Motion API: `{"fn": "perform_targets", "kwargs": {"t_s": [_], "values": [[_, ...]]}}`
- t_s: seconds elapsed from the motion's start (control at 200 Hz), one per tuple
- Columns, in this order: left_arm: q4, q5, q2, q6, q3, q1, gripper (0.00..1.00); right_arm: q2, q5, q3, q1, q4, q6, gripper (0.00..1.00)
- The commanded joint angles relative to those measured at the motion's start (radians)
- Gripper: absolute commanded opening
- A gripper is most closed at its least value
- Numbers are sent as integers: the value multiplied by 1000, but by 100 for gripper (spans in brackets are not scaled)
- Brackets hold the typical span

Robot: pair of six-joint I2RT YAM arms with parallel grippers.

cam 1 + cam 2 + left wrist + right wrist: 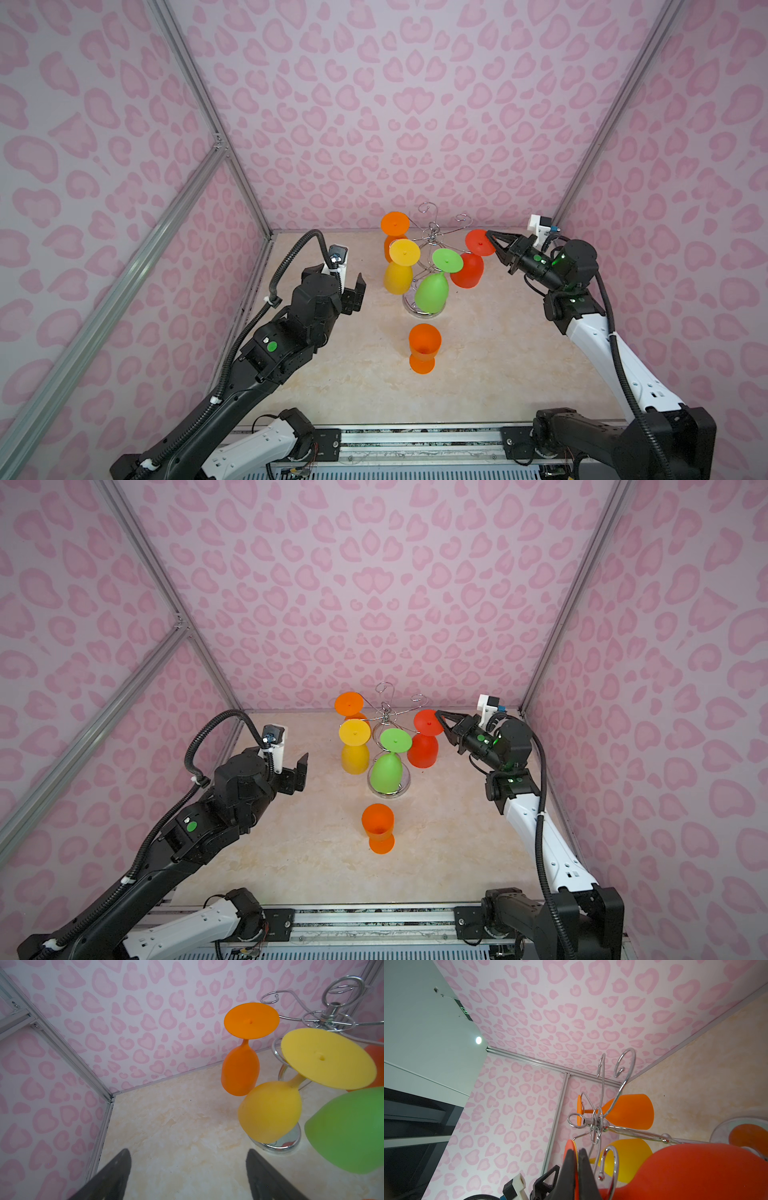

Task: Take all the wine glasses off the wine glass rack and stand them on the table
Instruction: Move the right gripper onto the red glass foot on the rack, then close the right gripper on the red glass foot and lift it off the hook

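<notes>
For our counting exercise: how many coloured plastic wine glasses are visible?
5. Hanging inverted on the chrome wire rack: orange glass, yellow glass, green glass, red glass. A second orange glass stands upright on the table.

Red wine glass point(467, 270), pink-patterned walls point(374, 104)

Bright, even light casts only faint shadows on the table point(498, 353), the wine glass rack point(433, 237) glints, and picture edges bow.
</notes>
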Motion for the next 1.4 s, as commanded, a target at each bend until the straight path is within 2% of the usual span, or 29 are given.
{"fn": "perform_targets", "kwargs": {"t_s": [0.0,0.41,0.79,1.396], "values": [[40,4,-2,-8,-2,1,88,4,1,-4,18,21,-4,0],[41,7,-5,-11,-12,1,88,83,34,57,98,46,-9,0],[34,-1,-15,-11,-20,2,88,140,56,152,120,-69,-102,0],[25,2,-16,-6,-14,7,88,191,82,238,119,-142,-145,0]]}}
